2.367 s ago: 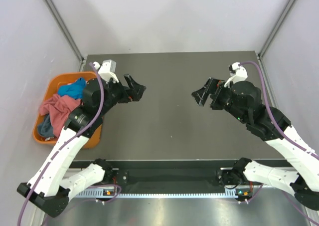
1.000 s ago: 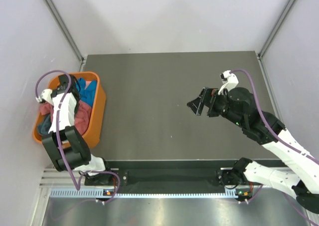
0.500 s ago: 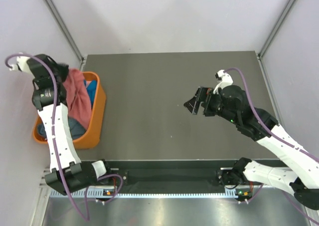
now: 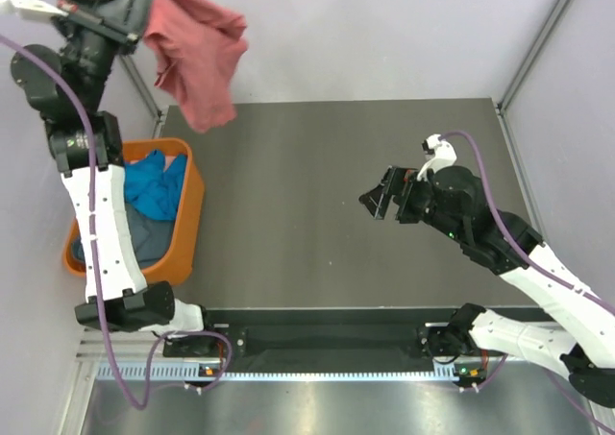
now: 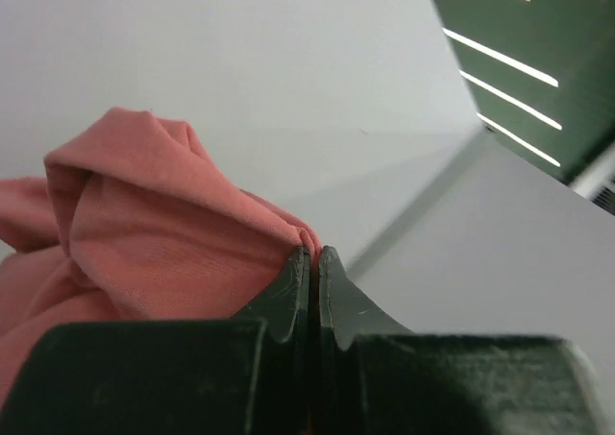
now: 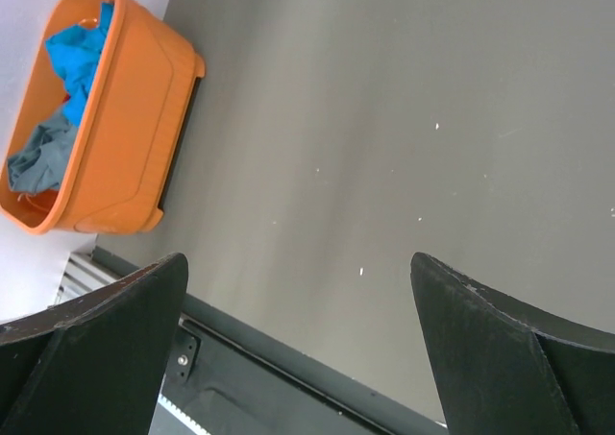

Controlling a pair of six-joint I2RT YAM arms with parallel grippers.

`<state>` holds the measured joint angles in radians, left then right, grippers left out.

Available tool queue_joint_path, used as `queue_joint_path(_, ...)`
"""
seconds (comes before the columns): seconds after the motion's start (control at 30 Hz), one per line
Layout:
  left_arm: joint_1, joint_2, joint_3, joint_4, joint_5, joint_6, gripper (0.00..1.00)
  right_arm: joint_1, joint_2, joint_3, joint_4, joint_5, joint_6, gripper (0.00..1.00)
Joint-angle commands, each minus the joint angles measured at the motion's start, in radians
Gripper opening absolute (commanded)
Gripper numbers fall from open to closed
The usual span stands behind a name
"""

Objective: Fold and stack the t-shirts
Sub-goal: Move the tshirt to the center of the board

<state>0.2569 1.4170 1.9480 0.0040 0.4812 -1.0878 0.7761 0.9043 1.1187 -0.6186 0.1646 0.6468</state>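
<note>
Holding pink shirt [image 4: 197, 51] pinched in left end effector [image 5: 313, 254] | right end effector [image 4: 380, 197] spread | blue shirt [image 4: 154, 187], grey shirt [image 4: 144, 238] in tub [image 4: 187, 226] | none folded

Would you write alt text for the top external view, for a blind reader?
The left gripper, raised high, holds the salmon-pink t-shirt dangling over the far left corner of the table. The blue t-shirt and grey t-shirt lie in the orange tub; the right gripper hovers open.

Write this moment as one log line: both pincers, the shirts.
left pincer: shut on salmon-pink cloth t-shirt, aloft | right pincer: open, empty | bright blue t-shirt, slate grey-blue t-shirt: in orange plastic tub
</note>
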Motion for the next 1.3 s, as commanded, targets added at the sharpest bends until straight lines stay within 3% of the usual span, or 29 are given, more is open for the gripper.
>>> queue_joint_path(0.0, -0.152, 0.042, 0.1, 0.127, 0.093, -0.032, 0.0, -0.006, -0.027, -0.005, 0.019, 0.035, -0.012, 1.0)
queue_joint_path(0.03, -0.248, 0.054, 0.114, 0.102, 0.088, 0.02, 0.0, -0.006, -0.025, -0.003, 0.02, 0.035, -0.012, 1.0)
queue_joint_path(0.1, -0.339, 0.075, 0.086, 0.077, 0.097, 0.035, 0.0, -0.006, -0.025, -0.003, 0.02, 0.035, -0.01, 1.0)
queue_joint_path(0.2, -0.487, 0.07, -0.071, 0.057, 0.158, 0.069, 0.0, -0.006, -0.03, -0.013, 0.007, 0.05, -0.009, 1.0)
queue_joint_path(0.43, -0.743, -0.016, -0.675, -0.157, 0.133, 0.302, 0.0, -0.02, -0.067, -0.071, -0.088, 0.213, 0.037, 1.0)
queue_joint_path(0.53, -0.792, -0.075, -0.797, -0.319, -0.057, 0.394, 0.0, -0.038, -0.076, -0.108, -0.101, 0.266, 0.068, 1.0)
queue_joint_path(0.63, -0.814, -0.15, -0.912, -0.426, -0.173, 0.433, 0.24, -0.072, -0.068, -0.151, -0.086, 0.26, 0.102, 1.0)
queue_joint_path(0.7, -0.815, -0.214, -0.949, -0.495, -0.22, 0.451, 0.31, -0.099, -0.047, -0.181, -0.066, 0.225, 0.12, 1.0)
queue_joint_path(0.77, -0.817, -0.256, -0.978, -0.553, -0.263, 0.459, 0.45, -0.121, -0.012, -0.221, -0.02, 0.193, 0.132, 1.0)
queue_joint_path(0.9, -0.817, -0.306, -0.988, -0.622, -0.348, 0.48, 0.53, -0.246, 0.068, -0.283, 0.051, 0.11, 0.143, 0.92)
queue_joint_path(0.97, -0.817, -0.287, -1.005, -0.624, -0.317, 0.485, 0.54, -0.299, 0.114, -0.333, 0.173, -0.024, 0.07, 0.88)
queue_joint_path(1.1, -0.823, -0.242, -1.044, -0.585, -0.262, 0.485, 0.56, -0.402, 0.201, -0.367, 0.33, -0.091, -0.012, 0.72)
queue_joint_path(1.27, -0.831, -0.195, -1.092, -0.585, -0.353, 0.486, 0.58, -0.491, 0.399, -0.338, 0.393, -0.15, -0.091, 0.7)
